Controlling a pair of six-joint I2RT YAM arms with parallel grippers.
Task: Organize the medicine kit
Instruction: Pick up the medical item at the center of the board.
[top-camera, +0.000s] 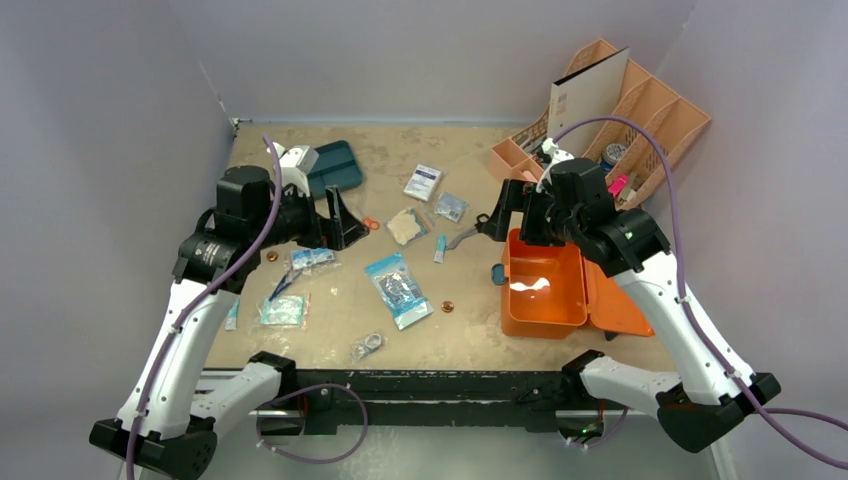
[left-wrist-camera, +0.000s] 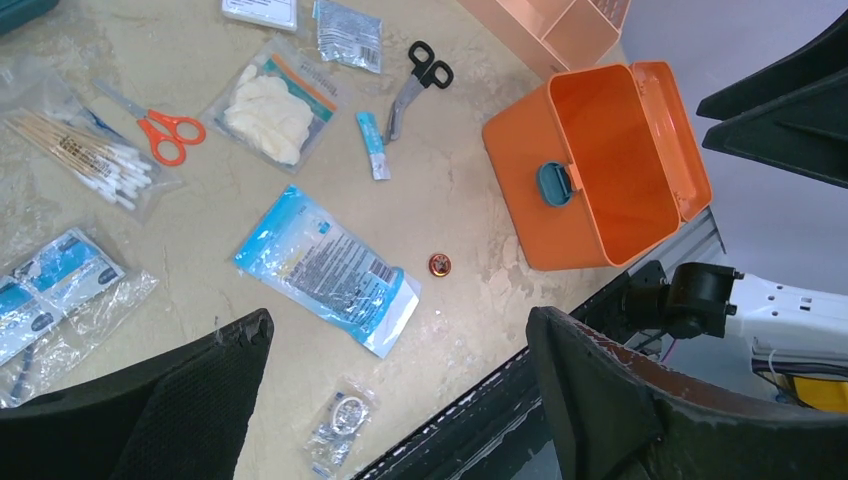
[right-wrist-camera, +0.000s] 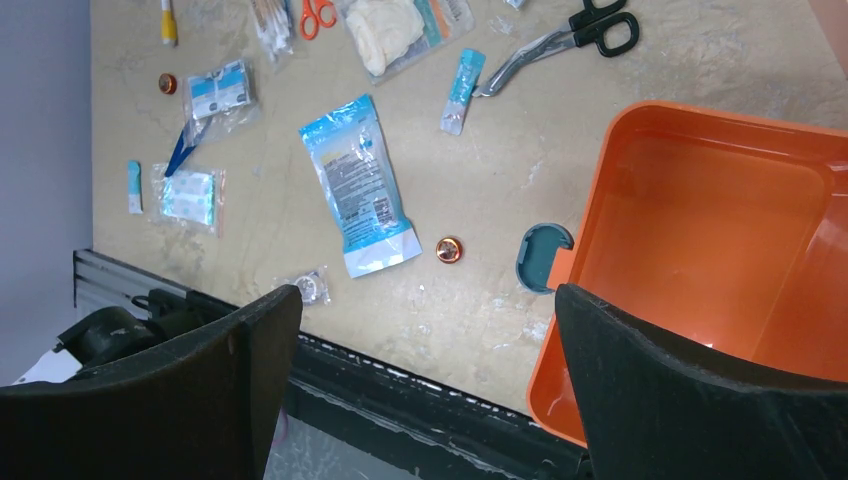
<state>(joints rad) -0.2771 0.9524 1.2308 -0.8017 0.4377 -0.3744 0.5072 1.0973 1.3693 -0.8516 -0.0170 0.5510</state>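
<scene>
The medicine kit (top-camera: 545, 285) sits near the table's near right corner, lid thrown open toward the right edge and its grey-blue latch facing the middle. The right gripper (top-camera: 505, 215) hangs above the kit's far left corner, claws spread wide. The left gripper (top-camera: 345, 222) hovers over the left half of the table, spread just as wide. Between them lie a blue-and-white pouch (top-camera: 398, 288), black-handled shears (left-wrist-camera: 415, 80), orange scissors (left-wrist-camera: 165, 130) and a glove packet (left-wrist-camera: 268, 105). A small bag (top-camera: 367, 346) by the near edge holds something metallic, I think.
</scene>
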